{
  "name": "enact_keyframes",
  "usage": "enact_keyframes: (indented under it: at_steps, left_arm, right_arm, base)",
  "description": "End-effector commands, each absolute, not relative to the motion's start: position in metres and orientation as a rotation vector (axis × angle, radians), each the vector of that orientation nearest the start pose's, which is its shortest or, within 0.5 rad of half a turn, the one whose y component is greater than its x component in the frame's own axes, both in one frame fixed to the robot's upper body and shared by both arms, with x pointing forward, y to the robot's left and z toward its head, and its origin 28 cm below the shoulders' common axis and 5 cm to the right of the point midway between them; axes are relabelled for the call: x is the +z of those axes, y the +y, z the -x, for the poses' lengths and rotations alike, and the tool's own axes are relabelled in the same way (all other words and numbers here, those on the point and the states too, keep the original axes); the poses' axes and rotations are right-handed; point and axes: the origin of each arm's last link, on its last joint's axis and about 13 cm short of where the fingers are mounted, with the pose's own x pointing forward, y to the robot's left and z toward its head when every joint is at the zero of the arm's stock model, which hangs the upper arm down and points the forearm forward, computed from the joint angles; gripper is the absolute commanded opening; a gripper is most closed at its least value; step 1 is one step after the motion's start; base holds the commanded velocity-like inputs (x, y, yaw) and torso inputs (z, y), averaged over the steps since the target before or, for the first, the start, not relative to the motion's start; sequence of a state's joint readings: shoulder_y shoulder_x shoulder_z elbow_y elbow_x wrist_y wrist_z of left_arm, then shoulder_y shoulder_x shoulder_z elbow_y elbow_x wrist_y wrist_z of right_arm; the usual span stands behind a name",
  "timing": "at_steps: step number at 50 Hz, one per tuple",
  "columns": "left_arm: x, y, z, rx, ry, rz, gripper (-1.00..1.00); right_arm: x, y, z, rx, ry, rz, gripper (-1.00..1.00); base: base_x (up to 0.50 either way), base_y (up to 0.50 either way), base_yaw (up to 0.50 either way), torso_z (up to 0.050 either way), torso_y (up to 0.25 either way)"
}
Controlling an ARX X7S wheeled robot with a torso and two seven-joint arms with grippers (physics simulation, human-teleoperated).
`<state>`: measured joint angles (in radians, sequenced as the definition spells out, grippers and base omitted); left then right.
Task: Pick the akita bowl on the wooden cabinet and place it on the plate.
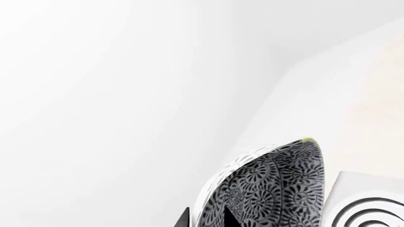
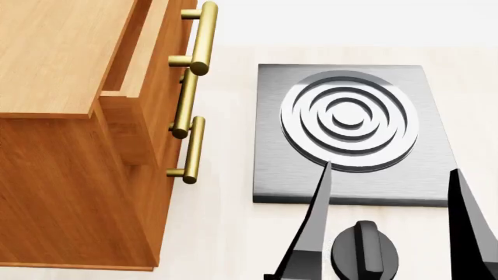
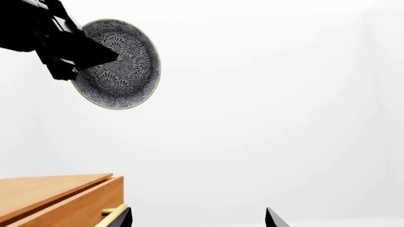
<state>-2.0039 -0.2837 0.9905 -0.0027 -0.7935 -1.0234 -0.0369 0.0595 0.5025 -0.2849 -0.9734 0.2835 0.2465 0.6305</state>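
The akita bowl [image 3: 123,66], dark grey with a fine floral pattern, hangs tilted on its side in the air high above the wooden cabinet [image 3: 50,194]. My left gripper [image 3: 94,54] is shut on its rim. In the left wrist view the bowl [image 1: 277,184] fills the space by the gripper [image 1: 207,218], one fingertip on each side of the rim. My right gripper [image 2: 390,169] is open and empty over the stove's front edge, to the right of the cabinet [image 2: 62,58]. The plate is out of view.
A grey stove [image 2: 350,186] with a burner of concentric silver rings [image 2: 346,119] lies right of the cabinet, with its round black knob [image 2: 365,254] at the front. Brass bar handles [image 2: 204,38] stick out from the cabinet drawers towards the stove.
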Motion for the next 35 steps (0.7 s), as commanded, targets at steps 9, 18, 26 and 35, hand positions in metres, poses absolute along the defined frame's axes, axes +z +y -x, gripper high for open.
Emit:
enact_keyframes:
  at_steps: [9,18,26,35]
  left_arm:
    - [0.45,0.132,-0.274,-0.521,-0.431,-0.804,-1.0]
    - [0.437,0.126,-0.275,-0.569,-0.424,-0.813,-1.0]
    - [0.427,0.124,-0.279,-0.596,-0.416,-0.804,-1.0]
    - [0.421,0.12,-0.282,-0.625,-0.408,-0.798,-1.0]
  right_arm:
    - [0.183,-0.093,-0.153,-0.019,-0.618,-0.036,1.0]
    - [0.183,-0.092,-0.153,-0.016,-0.615,-0.036,1.0]
    - [0.184,-0.093,-0.153,-0.019,-0.619,-0.036,1.0]
    - [0.184,-0.093,-0.153,-0.019,-0.62,-0.034,1.0]
  base:
    - [0.0,0.0,0.0,0.0,0.0]
    - [0.0,0.0,0.0,0.0,0.0]
    - [0.0,0.0,0.0,0.0,0.001]
    - [0.0,0.0,0.0,0.0,0.0]
